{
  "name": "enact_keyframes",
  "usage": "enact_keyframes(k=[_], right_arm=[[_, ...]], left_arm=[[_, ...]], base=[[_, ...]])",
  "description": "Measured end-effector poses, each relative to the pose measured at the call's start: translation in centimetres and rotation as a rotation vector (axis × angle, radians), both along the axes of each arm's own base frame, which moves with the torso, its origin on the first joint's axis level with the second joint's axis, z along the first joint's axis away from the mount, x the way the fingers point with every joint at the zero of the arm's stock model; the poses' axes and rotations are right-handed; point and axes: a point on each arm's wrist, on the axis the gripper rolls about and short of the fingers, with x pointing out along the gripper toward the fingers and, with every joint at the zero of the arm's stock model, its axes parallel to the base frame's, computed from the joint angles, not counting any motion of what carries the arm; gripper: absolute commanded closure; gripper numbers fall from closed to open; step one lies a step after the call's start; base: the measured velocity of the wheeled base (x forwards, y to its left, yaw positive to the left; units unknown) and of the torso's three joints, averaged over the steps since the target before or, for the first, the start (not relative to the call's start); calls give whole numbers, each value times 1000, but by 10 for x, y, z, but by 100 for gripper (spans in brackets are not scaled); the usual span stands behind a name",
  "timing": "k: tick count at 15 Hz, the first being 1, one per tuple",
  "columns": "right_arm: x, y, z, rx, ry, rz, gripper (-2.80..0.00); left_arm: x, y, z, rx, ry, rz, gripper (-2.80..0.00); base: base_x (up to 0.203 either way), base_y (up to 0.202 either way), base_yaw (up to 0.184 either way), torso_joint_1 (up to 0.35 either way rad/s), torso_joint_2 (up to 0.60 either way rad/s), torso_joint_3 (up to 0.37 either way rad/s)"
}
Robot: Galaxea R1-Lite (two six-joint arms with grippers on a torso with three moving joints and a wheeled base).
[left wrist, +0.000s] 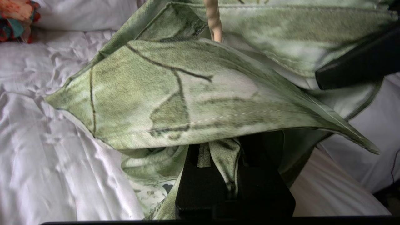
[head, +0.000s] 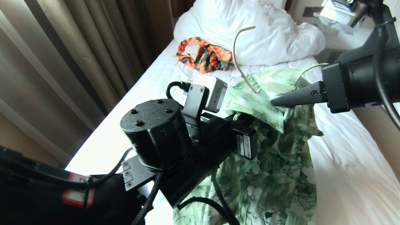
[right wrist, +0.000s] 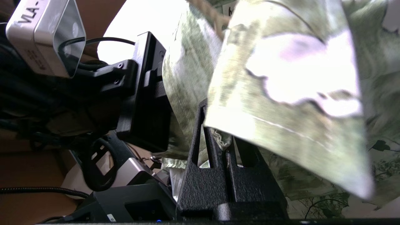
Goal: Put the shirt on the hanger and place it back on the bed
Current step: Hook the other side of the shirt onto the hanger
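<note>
Both grippers up, shirt lifted off the bed!

Our left gripper (left wrist: 232,175) pinches the shirt (head: 275,150) fabric near the collar, our right gripper (right wrist: 223,147) pinches another fold; the hanger (head: 239,56) pokes from the neck, hem trailing on the bed (head: 350,175).

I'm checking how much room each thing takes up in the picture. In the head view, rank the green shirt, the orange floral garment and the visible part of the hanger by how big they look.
1. Green shirt, by far the largest.
2. Orange floral garment, though it lies farther from the camera, so it looks smaller than it is.
3. Hanger, only a thin hook showing above the shirt.
</note>
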Motion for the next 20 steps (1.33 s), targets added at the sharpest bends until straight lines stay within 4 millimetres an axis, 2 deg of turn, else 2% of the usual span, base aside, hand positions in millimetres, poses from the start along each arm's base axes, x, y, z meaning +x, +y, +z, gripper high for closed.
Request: enact_keyframes(k=[4,10,11,17,20], right_arm=[[-9,1,3,11,0,38,0],[-26,-3,3,-14,27,66,0],[-28,-4,3,-19,28,64,-280],[-43,-17,11,-28,24,47,-280],[-53,-27,26,-2,-27,21,-280]], left_arm=[[12,-9,-3,-42,-23,26,0],[9,-7,12,-83,-48,56,0],[8,-5,17,-96,-57,58,0],[-1,8,42,-137,-111,74,0],[-5,13,50,-157,-123,81,0]], base=[[0,0,0,0,0,0],[0,0,0,0,0,0],[0,0,0,0,0,0],[0,0,0,0,0,0],[0,0,0,0,0,0]])
